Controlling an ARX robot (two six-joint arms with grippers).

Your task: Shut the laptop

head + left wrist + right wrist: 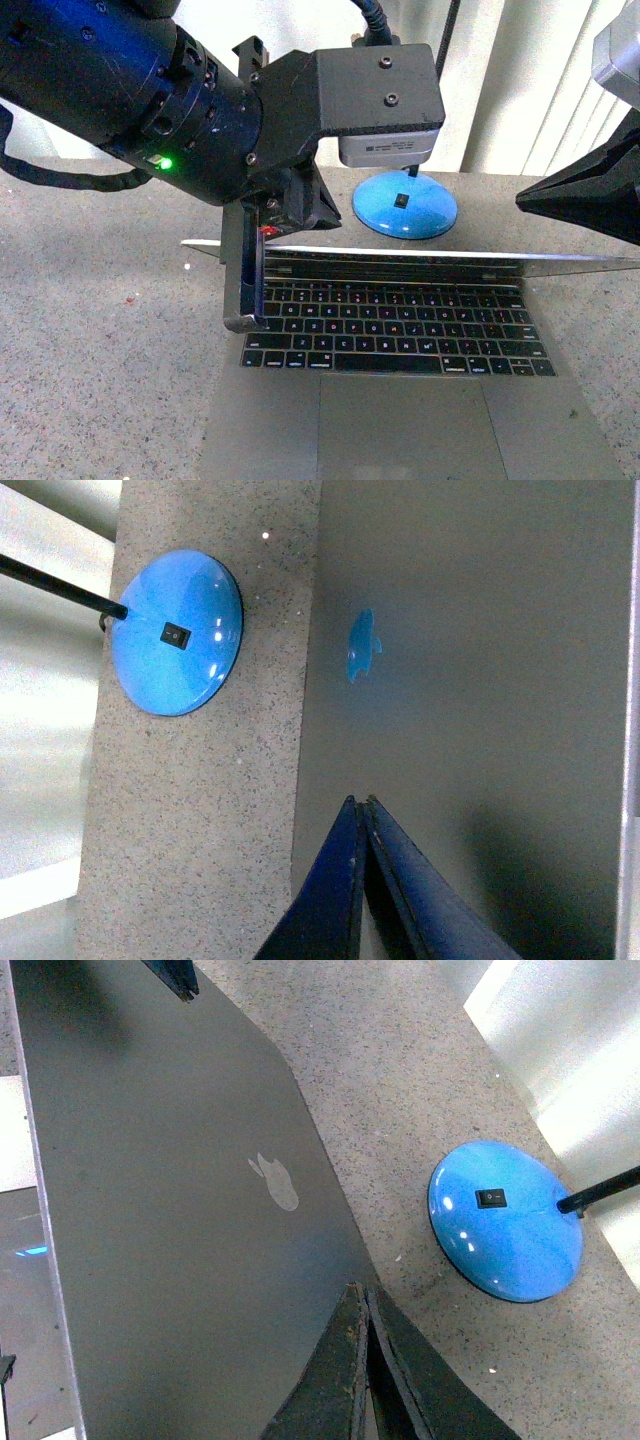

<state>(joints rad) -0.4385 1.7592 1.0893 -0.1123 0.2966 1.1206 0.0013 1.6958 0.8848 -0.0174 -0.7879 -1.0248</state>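
Speckled tabletop [90,300], laptop [420,330] lid half open, left fingers [330,905] pressed together (right fingers [335,1385] likewise), tips over the lid

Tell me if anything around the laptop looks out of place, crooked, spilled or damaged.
Nothing stands out. The laptop lies flat on the table, its lid tipped partway down, with the left gripper and right gripper, both shut, over the lid's back. The blue lamp base behind it sits flat. No spill or damage shows.

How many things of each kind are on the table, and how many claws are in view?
Laptop: 1
Lamp base: 1
Claws: 2 (left claw, right claw)
Total: 4
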